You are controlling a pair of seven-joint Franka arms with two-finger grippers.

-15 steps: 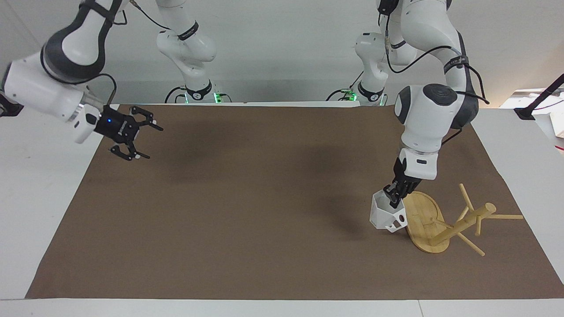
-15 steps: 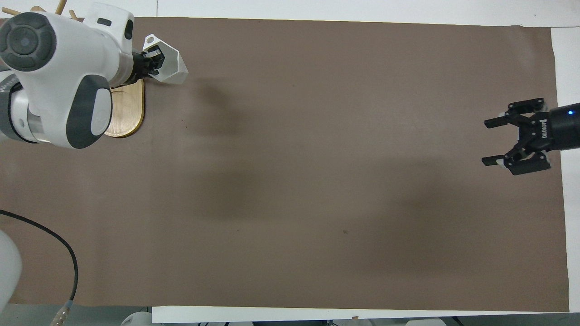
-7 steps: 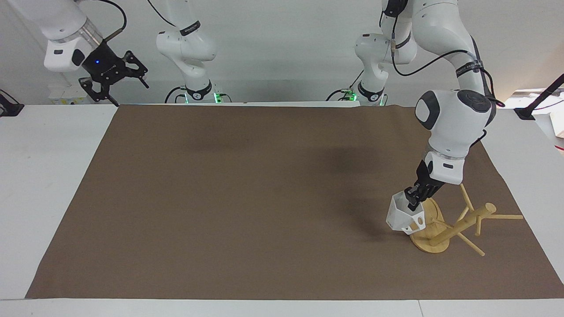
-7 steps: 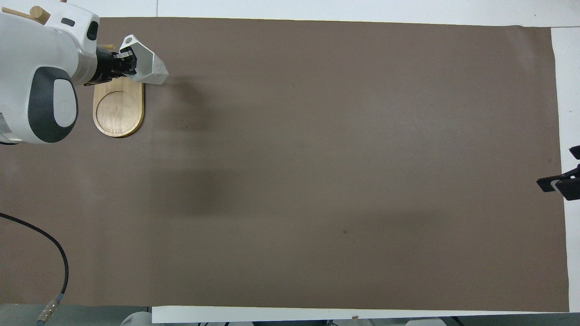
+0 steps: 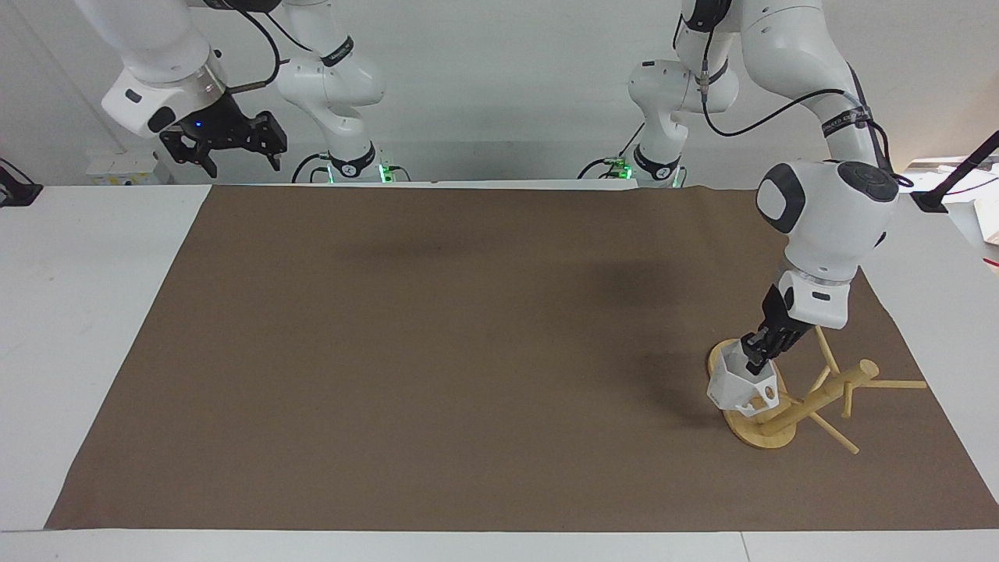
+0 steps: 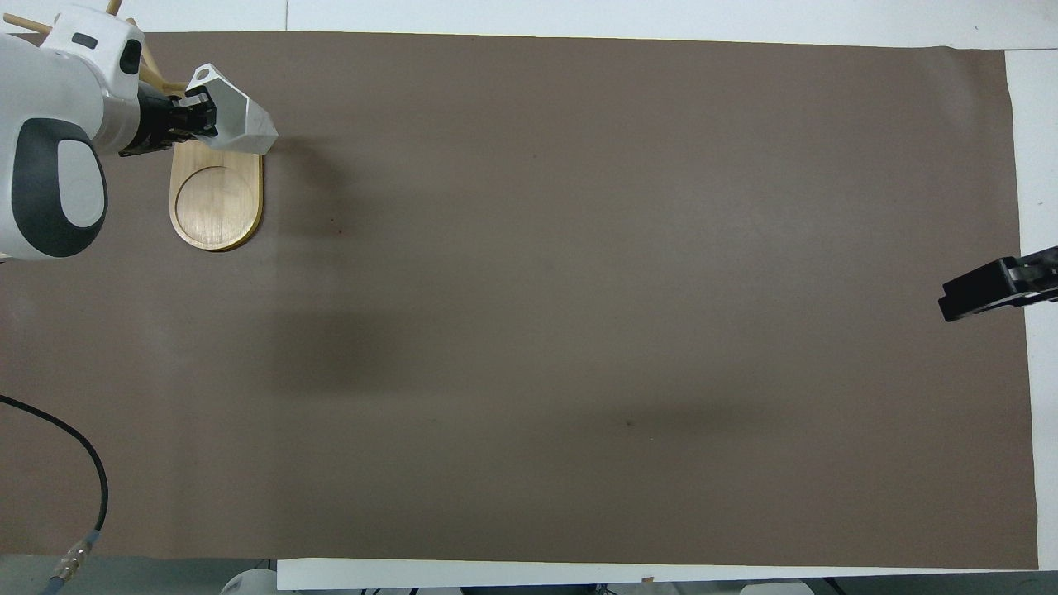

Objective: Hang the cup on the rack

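Observation:
The white faceted cup (image 5: pixel 737 386) hangs from my left gripper (image 5: pixel 755 357), which is shut on its rim and holds it just over the rack's oval base (image 5: pixel 755 431). The handle with its hole points toward the post. In the overhead view the cup (image 6: pixel 235 122) sits at the farther end of the base (image 6: pixel 216 198), with my left gripper (image 6: pixel 192 117) beside it. The bamboo rack's post (image 5: pixel 819 398) and pegs lean toward the left arm's end of the table. My right gripper (image 5: pixel 234 148) is open and empty, raised over the middle of the mat's edge at the right arm's end.
A brown mat (image 5: pixel 468 351) covers most of the white table. A black cable (image 6: pixel 78 438) hangs near the robots at the left arm's end. A black stand (image 5: pixel 956 183) sits off the mat at that end.
My left gripper has carried the cup toward the rack's post, from beside the base to over it. My right arm has risen and drawn back toward the robots.

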